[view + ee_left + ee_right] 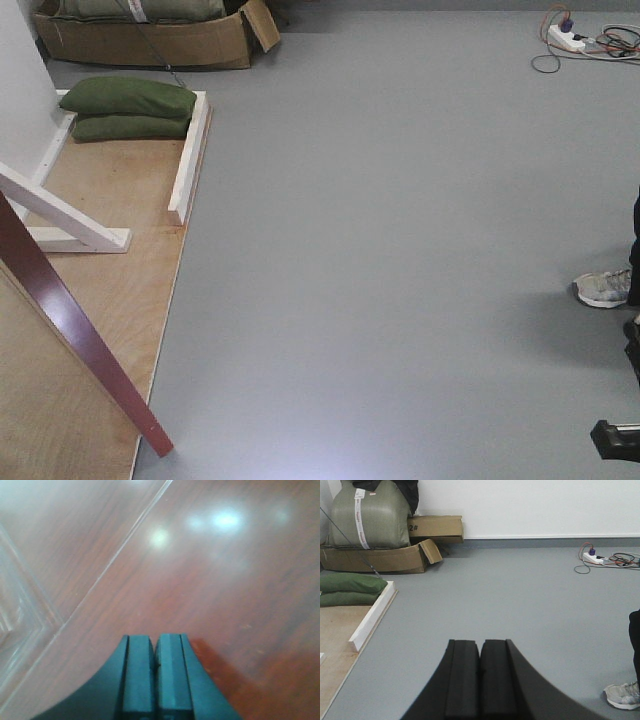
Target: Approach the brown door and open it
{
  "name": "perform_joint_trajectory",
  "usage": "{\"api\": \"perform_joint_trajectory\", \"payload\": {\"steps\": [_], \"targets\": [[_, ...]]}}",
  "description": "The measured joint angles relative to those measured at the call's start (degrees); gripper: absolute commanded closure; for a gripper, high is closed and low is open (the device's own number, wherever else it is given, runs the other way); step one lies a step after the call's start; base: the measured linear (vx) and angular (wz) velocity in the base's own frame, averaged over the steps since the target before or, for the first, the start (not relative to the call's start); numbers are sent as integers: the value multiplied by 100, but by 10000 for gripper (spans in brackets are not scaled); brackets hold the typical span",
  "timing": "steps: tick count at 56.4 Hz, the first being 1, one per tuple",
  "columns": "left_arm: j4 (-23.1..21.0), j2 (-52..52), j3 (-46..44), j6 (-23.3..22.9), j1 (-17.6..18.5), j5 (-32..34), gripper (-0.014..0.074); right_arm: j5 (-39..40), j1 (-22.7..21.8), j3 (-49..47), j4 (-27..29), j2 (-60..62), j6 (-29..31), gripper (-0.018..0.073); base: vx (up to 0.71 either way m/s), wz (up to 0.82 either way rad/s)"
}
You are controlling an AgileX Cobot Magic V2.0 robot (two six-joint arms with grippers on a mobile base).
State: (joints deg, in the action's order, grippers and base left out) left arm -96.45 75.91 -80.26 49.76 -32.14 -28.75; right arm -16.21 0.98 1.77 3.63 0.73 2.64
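The brown door (70, 320) shows in the front view as a glossy reddish-brown edge slanting across the lower left, swung open over the plywood base (110, 210). In the left wrist view the door's panelled face (215, 575) fills the frame. My left gripper (155, 641) is shut and empty, its tips very close to the door face; contact cannot be told. My right gripper (480, 642) is shut and empty, held over the grey floor, away from the door. The handle and keyhole plate are out of view.
White support beams (188, 160) frame the plywood base. Green sandbags (128, 108) lie on it. Cardboard boxes (150, 40) stand at the back left. A power strip with cables (570, 38) lies at the back right. A person's shoe (604, 288) is at the right edge.
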Motion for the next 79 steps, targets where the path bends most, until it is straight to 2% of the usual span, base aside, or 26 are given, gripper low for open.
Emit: {"api": "perform_joint_trajectory", "payload": {"steps": [79], "targets": [[6,0,0,0,5,-121,599,0,0,0,0,0,0,559,14,-5]]}}
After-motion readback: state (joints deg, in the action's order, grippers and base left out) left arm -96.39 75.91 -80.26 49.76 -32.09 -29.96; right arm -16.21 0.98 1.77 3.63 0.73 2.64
